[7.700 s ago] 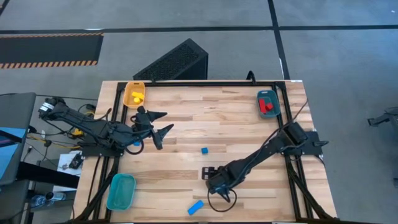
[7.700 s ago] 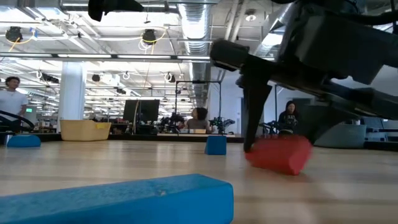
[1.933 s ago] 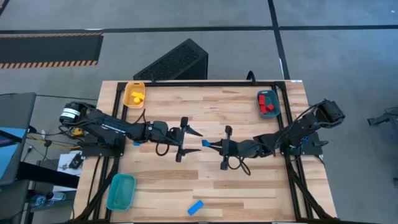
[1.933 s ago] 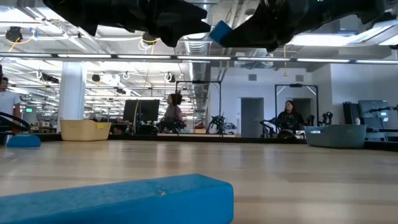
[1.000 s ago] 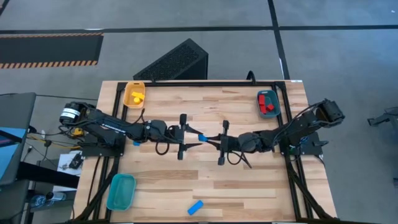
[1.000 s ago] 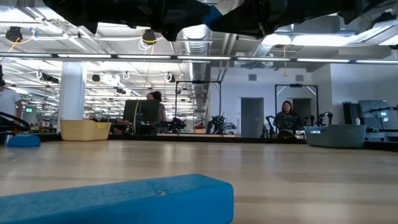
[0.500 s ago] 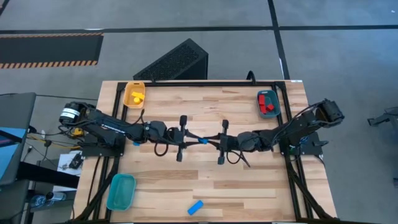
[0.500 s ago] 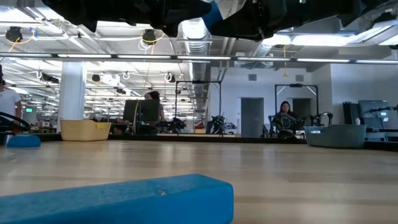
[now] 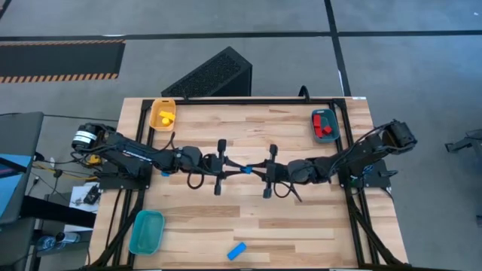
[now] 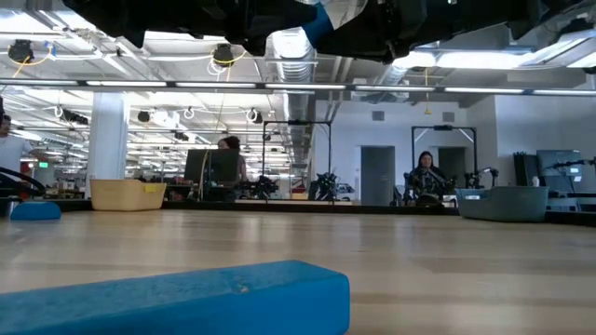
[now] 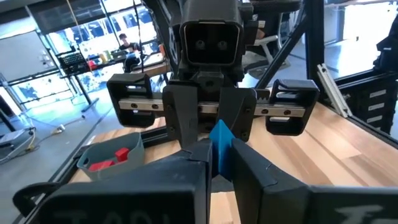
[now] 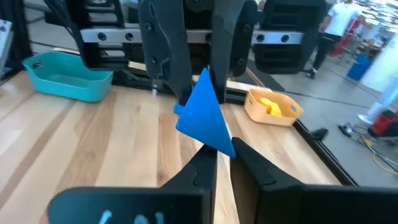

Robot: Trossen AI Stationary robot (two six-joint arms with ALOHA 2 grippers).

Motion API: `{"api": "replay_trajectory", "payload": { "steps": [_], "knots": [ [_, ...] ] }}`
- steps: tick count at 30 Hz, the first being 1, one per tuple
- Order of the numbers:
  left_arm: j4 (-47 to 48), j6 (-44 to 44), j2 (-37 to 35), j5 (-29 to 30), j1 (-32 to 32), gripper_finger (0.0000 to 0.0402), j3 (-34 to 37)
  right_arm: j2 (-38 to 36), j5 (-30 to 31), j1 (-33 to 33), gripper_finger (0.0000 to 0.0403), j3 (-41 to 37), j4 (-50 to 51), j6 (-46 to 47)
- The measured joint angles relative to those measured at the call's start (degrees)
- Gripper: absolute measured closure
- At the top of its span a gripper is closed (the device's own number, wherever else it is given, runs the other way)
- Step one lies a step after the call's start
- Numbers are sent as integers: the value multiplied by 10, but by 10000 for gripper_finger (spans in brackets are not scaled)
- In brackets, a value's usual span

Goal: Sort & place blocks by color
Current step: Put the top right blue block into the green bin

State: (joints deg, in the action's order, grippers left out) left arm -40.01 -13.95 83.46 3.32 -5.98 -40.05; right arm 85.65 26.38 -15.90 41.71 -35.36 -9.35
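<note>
A small blue block [image 9: 246,170] hangs high above the table's middle, between my two grippers, which meet tip to tip. My left gripper [image 9: 239,168] reaches in from the table's left and is shut on it. My right gripper [image 9: 254,172] reaches in from the right with its fingers close about the block's other end. A blue bar [image 9: 237,251] lies flat near the front edge. Yellow blocks [image 9: 166,117] lie in the yellow tray [image 9: 155,120], red blocks [image 9: 324,128] in the tray at the far right [image 9: 315,120]. My left gripper pinches the blue block's end [image 12: 200,93] between its two fingers [image 12: 166,59], coming in level from the table's left. The block is lifted clear of the table and sits tilted, one corner up. My right gripper has the block's opposite corner [image 12: 225,144] between its fingertips [image 12: 208,160], coming in almost level from the table's right; whether both pads still press on it I cannot tell.
A teal tray [image 9: 146,231] stands at the near left corner. A dark slatted box [image 9: 211,74] sits beyond the far edge. A blue block lies on the wood under the left arm. People sit and stand in the room behind the table.
My left gripper has shut on the blue block, which my right gripper was holding up between the two arms. Both arms have come together, and the block has been lifted clear of the table.
</note>
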Motion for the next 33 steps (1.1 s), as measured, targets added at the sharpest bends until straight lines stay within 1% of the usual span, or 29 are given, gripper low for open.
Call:
{"api": "replay_trajectory", "payload": {
  "steps": [3, 5, 9, 12, 14, 16, 18, 19, 21, 23, 25, 27, 30, 31, 33],
  "knots": [
    [8, 0, 0, 10, 1, 381, 0, -1, 35, -2, 347, 1, 26, 11],
    [13, 0, -3, 27, 2, 382, 1, -1, 60, -3, 346, 1, 52, 24],
    [37, 1, -14, 60, 2, 382, 1, -1, 87, -3, 346, 1, 99, 55],
    [72, 9, -28, 75, 2, 382, 1, -1, 109, 5, 345, 1, 136, 80],
    [97, 21, -42, 87, 1, 382, 1, -1, 123, 19, 345, 1, 182, 109],
    [148, 44, -61, 106, -1, 382, 1, -1, 123, 38, 345, -3, 228, 142],
    [214, 71, -83, 141, -7, 382, 1, -1, 103, 58, 345, -23, 217, 175],
    [258, 85, -98, 163, -13, 382, 1, -1, 76, 70, 346, -39, 200, 186],
    [347, 118, -133, 205, -26, 382, 1, -1, -2, 91, 346, -76, 130, 202],
    [427, 164, -172, 234, -43, 382, 1, -1, -81, 109, 346, -113, 42, 216],
    [491, 219, -216, 244, -65, 382, 1, -1, -129, 123, 346, -140, -22, 230],
    [545, 292, -254, 244, -90, 382, 0, -1, -146, 132, 346, -156, -51, 235],
    [639, 397, -294, 245, -141, 382, 0, -1, -147, 135, 346, -157, -52, 226],
    [673, 434, -304, 240, -160, 382, 0, -1, -147, 134, 346, -157, -51, 218],
    [730, 531, -322, 211, -198, 382, 0, -1, -148, 134, 346, -157, -50, 198]
  ]
}}
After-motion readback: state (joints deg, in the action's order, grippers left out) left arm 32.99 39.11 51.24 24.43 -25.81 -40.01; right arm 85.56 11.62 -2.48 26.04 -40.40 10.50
